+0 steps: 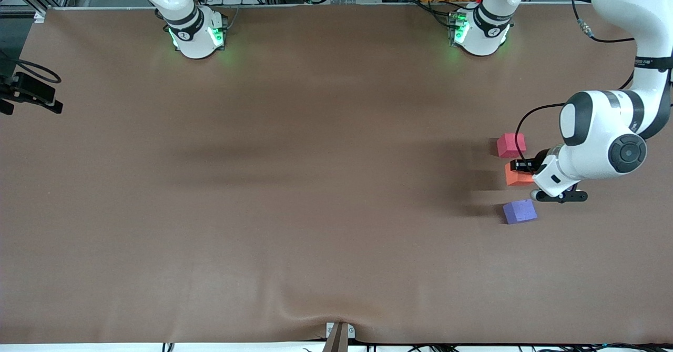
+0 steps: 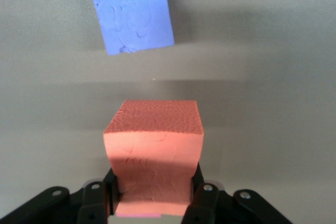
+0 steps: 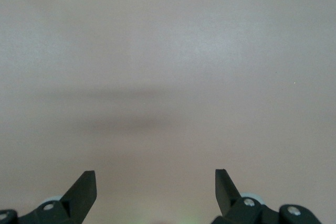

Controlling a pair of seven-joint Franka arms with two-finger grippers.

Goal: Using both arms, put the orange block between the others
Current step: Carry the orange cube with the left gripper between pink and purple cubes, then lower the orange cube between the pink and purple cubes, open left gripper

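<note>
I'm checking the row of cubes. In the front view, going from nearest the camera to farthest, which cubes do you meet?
Purple-blue cube → orange block, gripped by the left gripper → pinkish-red cube.

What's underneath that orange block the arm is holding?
Only brown table shows around the orange block, clamped by the left gripper between the pink cube and purple cube. Its underside is hidden.

High front camera faces both arms; wrist cameras look closely down at the table (image 1: 315, 183).
</note>
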